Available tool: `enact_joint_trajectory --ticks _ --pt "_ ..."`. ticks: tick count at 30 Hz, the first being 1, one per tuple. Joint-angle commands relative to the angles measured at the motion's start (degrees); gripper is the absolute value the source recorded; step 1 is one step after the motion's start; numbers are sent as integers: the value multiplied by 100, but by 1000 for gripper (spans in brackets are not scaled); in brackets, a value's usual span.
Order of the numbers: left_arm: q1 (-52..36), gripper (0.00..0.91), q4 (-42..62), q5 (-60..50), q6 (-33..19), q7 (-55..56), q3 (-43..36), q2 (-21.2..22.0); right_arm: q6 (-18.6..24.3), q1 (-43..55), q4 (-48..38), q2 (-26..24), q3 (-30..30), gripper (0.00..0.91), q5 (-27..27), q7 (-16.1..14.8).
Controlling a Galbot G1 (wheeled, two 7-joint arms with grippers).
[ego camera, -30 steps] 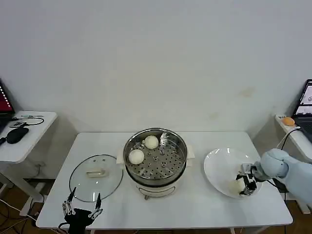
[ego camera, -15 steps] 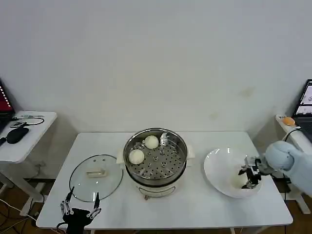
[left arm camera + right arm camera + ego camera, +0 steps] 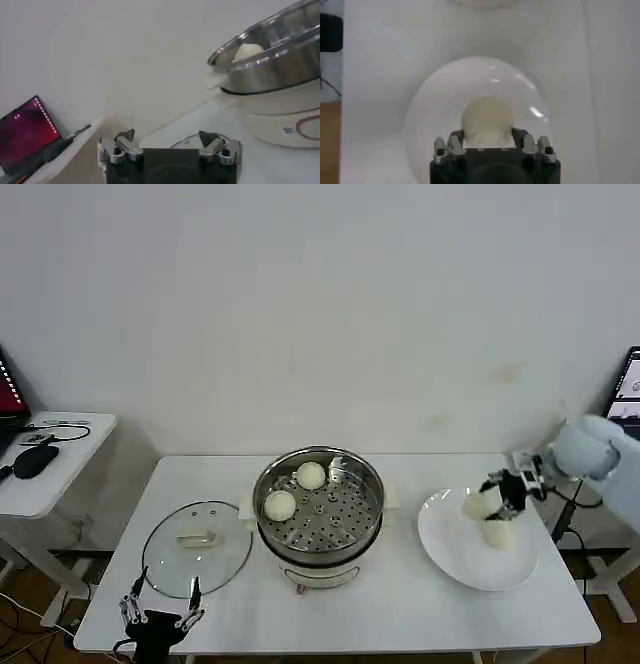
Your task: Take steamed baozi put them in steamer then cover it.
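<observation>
Left gripper (image 3: 158, 612) idles below the glass lid (image 3: 197, 547), fingers spread. We count two baozi (image 3: 279, 505) in the steamer (image 3: 320, 504). Right gripper (image 3: 492, 496) hovers above the white plate (image 3: 450, 554), clenched on a third bun (image 3: 487, 117); a fourth (image 3: 495, 534) sits beneath. Soft dough: a squashed or slipping bun could drop short of the pot.

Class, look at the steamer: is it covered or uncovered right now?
Uncovered. The steamer stands open with two baozi on its perforated tray, while the glass lid lies flat on the table beside it, on the robot's left.
</observation>
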State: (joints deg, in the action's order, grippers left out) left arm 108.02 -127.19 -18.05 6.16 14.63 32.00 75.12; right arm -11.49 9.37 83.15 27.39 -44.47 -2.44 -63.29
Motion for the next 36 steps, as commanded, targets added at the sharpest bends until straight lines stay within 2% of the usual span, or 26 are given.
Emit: enact_joint_trajectory --ticks 1,4,9,12,17,24,28,31,36 --pt "17 907 -9 14 1 6 51 6 183 1397 221 402 -694 655 -61 -51" --pt "29 907 -29 27 2 14 101 30 252 1901 331 818 -991 655 -168 -20" --pt "68 907 -99 171 12 48 165 55 306 2167 410 1601 -1333 655 -508 144" --pt "124 907 -177 222 17 56 192 63 391 2199 503 1919 -1498 655 -687 191" --pt "188 907 -230 190 21 60 223 98 735 2238 718 2318 -1883 655 -675 203" --pt "240 907 -334 145 30 95 224 204 1068 1869 827 2683 -2290 655 -444 384" --pt "285 907 -350 126 24 113 246 239 1529 1577 709 2815 -2366 655 6 464" --pt "307 907 -359 126 18 117 282 261 1965 1423 553 2900 -2378 655 610 511" --pt "313 907 -341 128 9 129 305 295 2248 1307 325 3003 -2425 655 692 518"
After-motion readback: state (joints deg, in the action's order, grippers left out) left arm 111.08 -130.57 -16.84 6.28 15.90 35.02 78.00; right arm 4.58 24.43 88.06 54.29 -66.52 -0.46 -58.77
